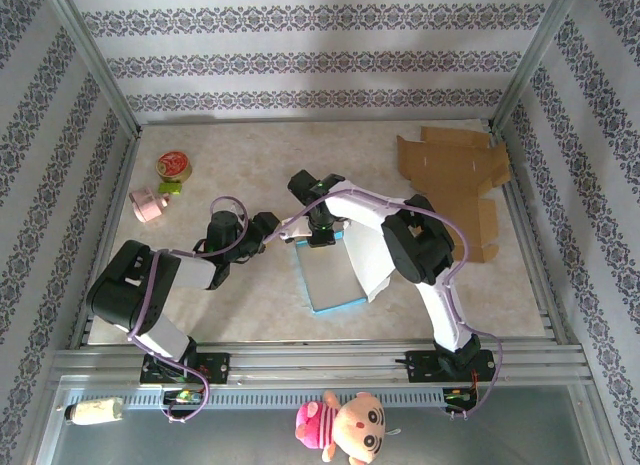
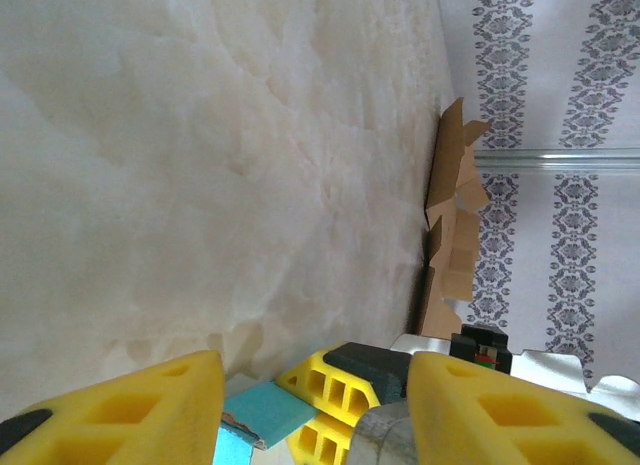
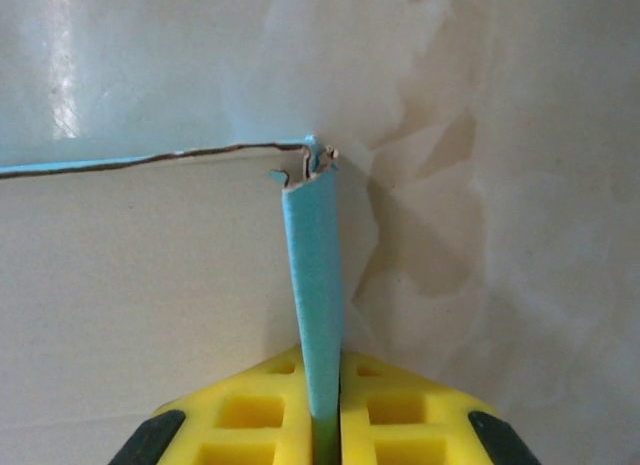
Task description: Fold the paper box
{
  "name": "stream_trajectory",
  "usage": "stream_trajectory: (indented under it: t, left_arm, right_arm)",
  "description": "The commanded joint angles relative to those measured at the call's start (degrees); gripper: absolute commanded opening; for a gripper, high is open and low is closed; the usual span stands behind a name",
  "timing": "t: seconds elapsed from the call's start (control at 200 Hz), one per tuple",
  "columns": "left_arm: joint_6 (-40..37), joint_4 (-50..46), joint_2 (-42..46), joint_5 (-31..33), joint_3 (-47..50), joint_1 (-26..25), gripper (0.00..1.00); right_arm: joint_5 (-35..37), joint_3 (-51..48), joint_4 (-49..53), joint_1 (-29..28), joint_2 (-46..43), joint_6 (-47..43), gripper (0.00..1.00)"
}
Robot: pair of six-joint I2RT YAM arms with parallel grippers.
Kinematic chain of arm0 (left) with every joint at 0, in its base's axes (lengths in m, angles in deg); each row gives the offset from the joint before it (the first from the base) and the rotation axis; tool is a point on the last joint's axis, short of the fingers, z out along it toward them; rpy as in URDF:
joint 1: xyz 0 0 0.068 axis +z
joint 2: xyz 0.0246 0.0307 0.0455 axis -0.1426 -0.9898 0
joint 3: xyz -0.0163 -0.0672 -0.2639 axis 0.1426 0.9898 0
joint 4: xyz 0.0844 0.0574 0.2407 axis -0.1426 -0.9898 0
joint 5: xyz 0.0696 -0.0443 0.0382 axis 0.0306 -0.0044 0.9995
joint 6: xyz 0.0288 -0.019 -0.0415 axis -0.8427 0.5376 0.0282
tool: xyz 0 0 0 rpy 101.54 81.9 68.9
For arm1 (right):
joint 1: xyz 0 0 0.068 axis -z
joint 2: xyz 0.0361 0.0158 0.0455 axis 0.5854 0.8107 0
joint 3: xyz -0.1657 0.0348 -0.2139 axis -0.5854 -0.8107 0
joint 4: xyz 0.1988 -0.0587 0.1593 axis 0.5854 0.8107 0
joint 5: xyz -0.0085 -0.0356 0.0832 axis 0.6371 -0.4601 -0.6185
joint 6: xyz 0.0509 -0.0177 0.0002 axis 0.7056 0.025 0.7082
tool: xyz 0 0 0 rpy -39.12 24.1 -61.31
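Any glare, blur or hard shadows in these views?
Right wrist: a glare streak on the glossy table top, and a soft shadow on the table beside the pinched flap. Left wrist: the table looks pale and washed out, and the near fingers are slightly soft. Top external: even light, no hard shadows.

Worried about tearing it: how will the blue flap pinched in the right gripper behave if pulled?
Probably fairly stiff: the flap is cardboard, nearly straight in the right gripper. Likely tears easily; its corner looks frayed.
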Motion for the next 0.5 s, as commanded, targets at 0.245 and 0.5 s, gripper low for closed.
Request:
stream_trajectory:
  t: [0.245, 0.5]
  left_arm:
    - [-15.5, -33.0, 17.2, 0.9, -1.4, 3.2, 0.58]
    - [-19.8, -44.5, 23.0, 4.4, -4.7, -3.7, 0.54]
  right_arm:
    - [-1.6, -2.2, -11.9, 4.2, -2.0, 5.0, 0.12]
    - [-0.3, 3.0, -11.3, 5.2, 1.6, 14.7, 0.12]
